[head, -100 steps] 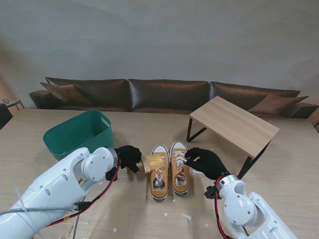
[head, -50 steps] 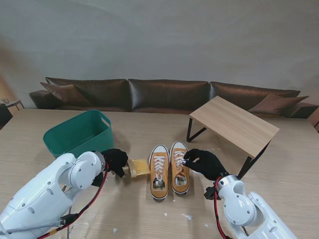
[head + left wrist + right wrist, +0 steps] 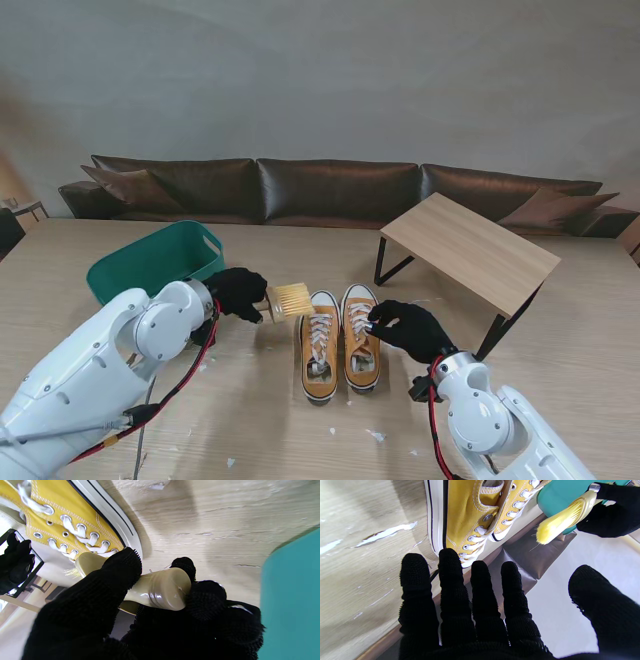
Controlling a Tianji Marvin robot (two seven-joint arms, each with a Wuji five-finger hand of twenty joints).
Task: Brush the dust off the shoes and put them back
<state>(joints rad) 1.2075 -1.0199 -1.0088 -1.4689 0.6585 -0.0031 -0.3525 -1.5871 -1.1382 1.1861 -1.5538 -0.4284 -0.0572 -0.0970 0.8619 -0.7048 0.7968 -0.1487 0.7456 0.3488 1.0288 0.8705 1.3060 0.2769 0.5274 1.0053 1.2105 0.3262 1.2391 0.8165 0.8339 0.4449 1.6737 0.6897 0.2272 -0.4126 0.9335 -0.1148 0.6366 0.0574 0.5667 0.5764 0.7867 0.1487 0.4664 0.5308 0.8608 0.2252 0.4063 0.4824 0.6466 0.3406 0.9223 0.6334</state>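
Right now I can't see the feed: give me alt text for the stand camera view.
The left hand holds a tan-handled brush with yellow bristles raised beside the toe of the left of two yellow canvas sneakers, while the black-gloved right hand is held beside the other shoe. A teal plastic basket sits farther left, a small wooden side table to the right.

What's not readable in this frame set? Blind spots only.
- Brush bristle contact: stand view shows it by the left shoe toe, but touching or lifted is unclear.
- Left wrist view: the left hand hides most of the brush handle.
- Right hand contact on the right shoe: its own fingers cover it in the stand view.
- Green bin contents: the near wall hides them.
- White flecks on the table: too small to identify.
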